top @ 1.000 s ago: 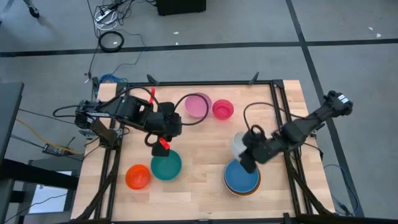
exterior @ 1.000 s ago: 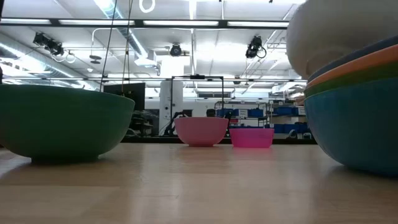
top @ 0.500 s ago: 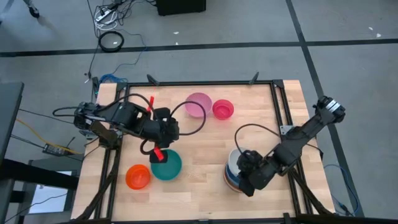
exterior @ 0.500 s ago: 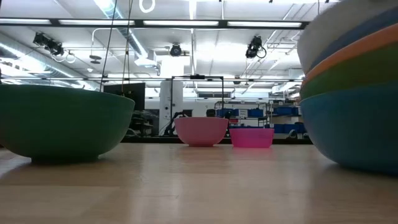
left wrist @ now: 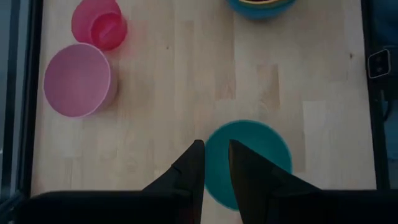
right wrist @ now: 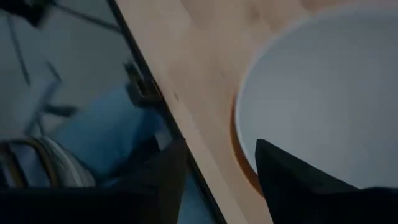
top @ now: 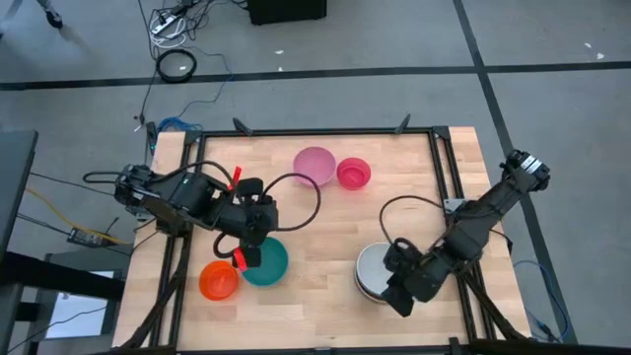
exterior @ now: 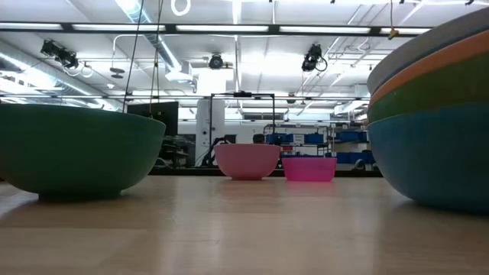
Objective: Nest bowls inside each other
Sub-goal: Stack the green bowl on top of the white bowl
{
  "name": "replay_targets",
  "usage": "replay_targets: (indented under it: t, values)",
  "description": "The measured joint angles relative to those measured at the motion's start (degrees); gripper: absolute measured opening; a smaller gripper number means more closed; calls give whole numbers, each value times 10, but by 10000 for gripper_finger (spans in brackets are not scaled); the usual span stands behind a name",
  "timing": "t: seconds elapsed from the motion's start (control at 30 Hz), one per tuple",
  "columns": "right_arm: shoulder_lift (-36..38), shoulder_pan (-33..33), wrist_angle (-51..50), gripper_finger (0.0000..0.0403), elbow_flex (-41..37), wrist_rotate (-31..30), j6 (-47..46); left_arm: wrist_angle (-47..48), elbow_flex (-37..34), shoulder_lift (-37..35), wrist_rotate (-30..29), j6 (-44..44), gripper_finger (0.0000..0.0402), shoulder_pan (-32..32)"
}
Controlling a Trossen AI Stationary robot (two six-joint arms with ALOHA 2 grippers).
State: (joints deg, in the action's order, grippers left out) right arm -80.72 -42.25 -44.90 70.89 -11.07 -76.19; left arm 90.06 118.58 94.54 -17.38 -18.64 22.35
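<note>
The stack of round plastic bowls (top: 373, 272) sits near the front right of the wooden table (top: 325, 222). Seen from above, a white bowl (top: 375, 266) lies topmost in it. From table height the stack (exterior: 432, 130) shows nested rims in layers: a grey-white edge on top, then orange, sage green, and a large blue-teal bowl underneath; its right side is cut off by the picture's edge.

The right gripper (top: 401, 292) hovers at the stack's front right edge, its arm reaching in from the table's right side. In its wrist view its two dark fingers (right wrist: 165, 180) stand apart, one over the table edge and one over the white bowl's rim (right wrist: 323, 99), holding nothing.

A round teal plastic bowl (top: 264, 261) stands empty at front left, with a small round orange-red plastic bowl (top: 218, 280) just beside it, nearer the table's left edge. The left gripper (top: 243, 256) hangs over the teal bowl's left rim. In its wrist view the fingers (left wrist: 189, 171) are a little apart with the rim (left wrist: 249, 158) showing between them; they are well above it, not touching it.

A round pale pink plastic bowl (top: 314, 166) and a smaller round magenta plastic bowl (top: 353, 174) stand side by side, close together, at the far middle, both empty.
</note>
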Motion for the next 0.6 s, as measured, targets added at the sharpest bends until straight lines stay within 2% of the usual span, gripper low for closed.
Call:
replay_targets:
  t: [0.07,0.2,0.33,0.47,0.6]
  values:
    - [15,-12,-9,181,10,-51,0,0,0,0,-11,-10,80,8]
    - [35,-46,-72,173,30,-191,20,-3,-7,0,-17,-14,80,32]
    - [39,-74,-164,168,41,-302,5,-2,-71,-1,-22,-36,80,53]
    - [39,-80,-258,165,41,-358,-45,-12,-170,-2,-24,-45,80,74]
    - [39,-74,-321,165,41,-382,-79,-92,-276,-2,-23,-43,80,82]
